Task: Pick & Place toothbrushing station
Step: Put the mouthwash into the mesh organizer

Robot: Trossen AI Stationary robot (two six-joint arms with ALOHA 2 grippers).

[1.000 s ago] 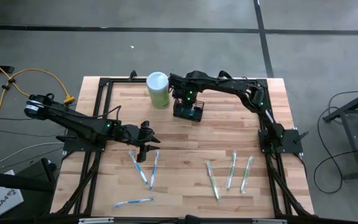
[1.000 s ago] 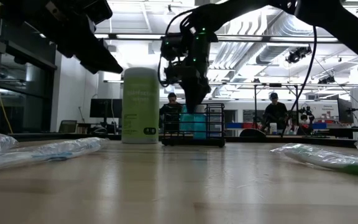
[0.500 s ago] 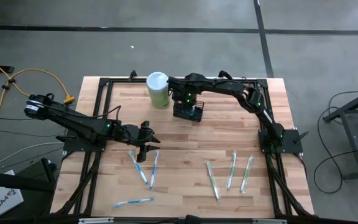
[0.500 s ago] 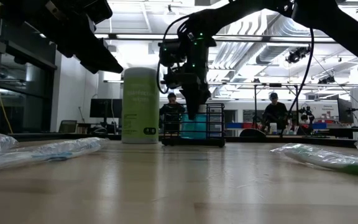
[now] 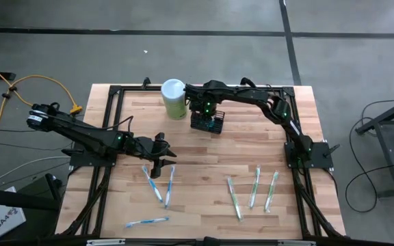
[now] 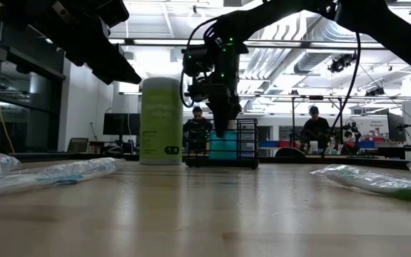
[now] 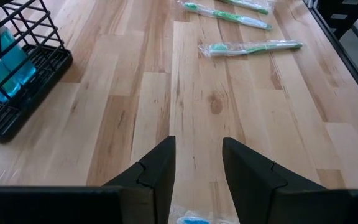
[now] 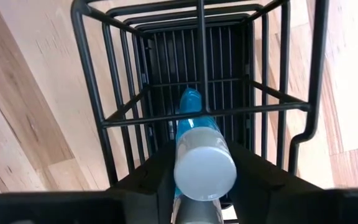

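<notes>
Your right hand (image 5: 204, 116), part open round the blue tube (image 8: 202, 163) inside the caddy (image 5: 207, 123), could topple it. Left hand (image 5: 157, 154) hovers narrow, empty.

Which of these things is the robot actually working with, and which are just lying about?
In use: black wire caddy; blue tube with white cap; right gripper over the caddy.
Lying about: pale green canister; wrapped toothbrushes; left gripper, waiting.

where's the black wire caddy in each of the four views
High view: black wire caddy at the table's far middle, under the right gripper.
Low view: centre, right of the pale green canister.
Left wrist view: left edge.
Right wrist view: fills the frame.
Shared landmark: the blue tube inside it.
</notes>
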